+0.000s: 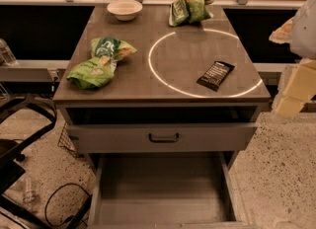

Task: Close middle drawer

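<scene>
The middle drawer (160, 193) is the grey flat-bottomed tray pulled far out below the cabinet top, toward the bottom of the view. Its inside shows nothing in it. Its front lies at the bottom edge of the view and its handle is out of view. Above it, the top drawer (164, 137), with a dark bar handle, stands slightly out. My gripper (295, 91) hangs at the right edge, beside the cabinet's right front corner, above and to the right of the open middle drawer and apart from it.
On the cabinet top (168, 55) lie a white bowl (124, 9), green chip bags (101, 60) (189, 10) and a black snack bar (216, 75). A black frame (22, 139) and a cable (64, 203) are on the floor at left.
</scene>
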Tool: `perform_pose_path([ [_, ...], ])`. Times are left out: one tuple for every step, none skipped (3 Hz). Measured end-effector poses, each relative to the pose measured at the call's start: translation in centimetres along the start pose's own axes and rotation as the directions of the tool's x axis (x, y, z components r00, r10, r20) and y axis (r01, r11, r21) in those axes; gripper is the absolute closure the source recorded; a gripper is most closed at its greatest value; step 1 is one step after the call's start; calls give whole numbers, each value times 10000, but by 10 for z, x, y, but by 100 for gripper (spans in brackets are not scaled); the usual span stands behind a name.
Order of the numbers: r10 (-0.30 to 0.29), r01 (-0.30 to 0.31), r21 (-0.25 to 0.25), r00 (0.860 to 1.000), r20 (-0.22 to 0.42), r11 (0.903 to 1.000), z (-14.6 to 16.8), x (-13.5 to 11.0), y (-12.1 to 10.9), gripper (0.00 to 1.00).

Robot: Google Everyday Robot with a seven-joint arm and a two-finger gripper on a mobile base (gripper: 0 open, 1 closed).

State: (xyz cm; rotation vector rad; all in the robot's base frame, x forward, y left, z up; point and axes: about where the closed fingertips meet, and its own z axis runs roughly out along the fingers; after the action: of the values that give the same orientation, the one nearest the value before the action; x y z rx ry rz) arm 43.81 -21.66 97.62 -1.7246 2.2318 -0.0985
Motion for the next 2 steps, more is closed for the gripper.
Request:
perform_pose_path([
  [0, 0, 2, 10000, 1, 10000, 0, 0, 0, 0],
  [-400, 397, 218, 9991, 147, 9990, 22, 20, 14, 0],
])
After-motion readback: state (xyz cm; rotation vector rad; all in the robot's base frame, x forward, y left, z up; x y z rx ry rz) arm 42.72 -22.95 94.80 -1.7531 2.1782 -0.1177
